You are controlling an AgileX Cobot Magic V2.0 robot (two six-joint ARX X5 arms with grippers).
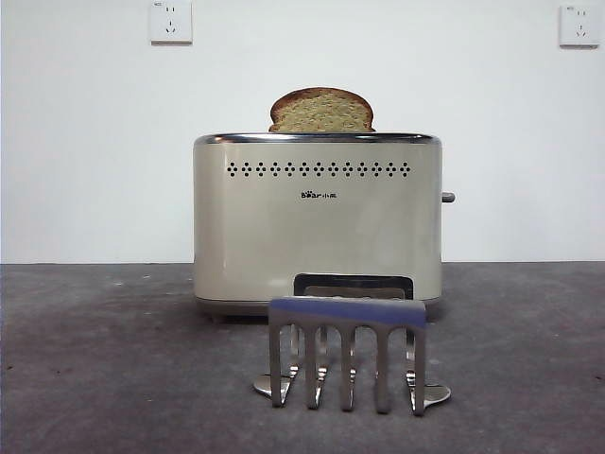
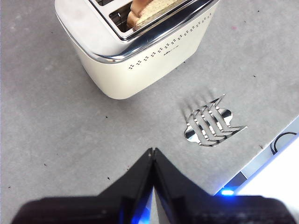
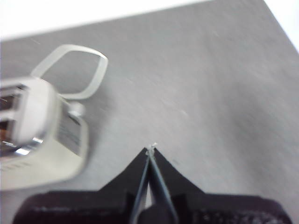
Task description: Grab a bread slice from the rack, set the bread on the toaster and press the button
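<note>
The slice of bread (image 1: 321, 111) stands upright in a slot of the cream toaster (image 1: 317, 227), its domed top above the chrome rim; it also shows in the left wrist view (image 2: 145, 10). The steel rack (image 1: 348, 352) stands empty in front of the toaster and shows in the left wrist view (image 2: 211, 123). The dark button (image 1: 448, 197) juts from the toaster's right end. My left gripper (image 2: 152, 151) is shut and empty, above the table, apart from toaster (image 2: 135, 51) and rack. My right gripper (image 3: 151, 149) is shut and empty, off the toaster's (image 3: 37, 135) narrow end.
The grey table (image 1: 113, 359) runs to a white wall with two sockets (image 1: 171, 21). A white cable loop (image 3: 70, 70) lies behind the toaster. The table's edge and a dark cable (image 2: 282, 140) show beyond the rack in the left wrist view.
</note>
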